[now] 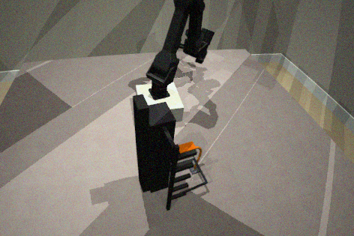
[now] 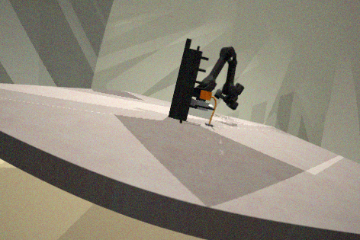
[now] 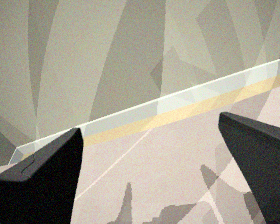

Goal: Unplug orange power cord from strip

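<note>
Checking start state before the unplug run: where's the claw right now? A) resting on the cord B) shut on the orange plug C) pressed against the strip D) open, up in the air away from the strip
D: the claw hangs open by the arm's far side, nothing between its fingers, while the orange plug sits in the power strip, untouched.

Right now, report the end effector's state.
End effector: open, holding nothing, away from the orange plug.
</note>
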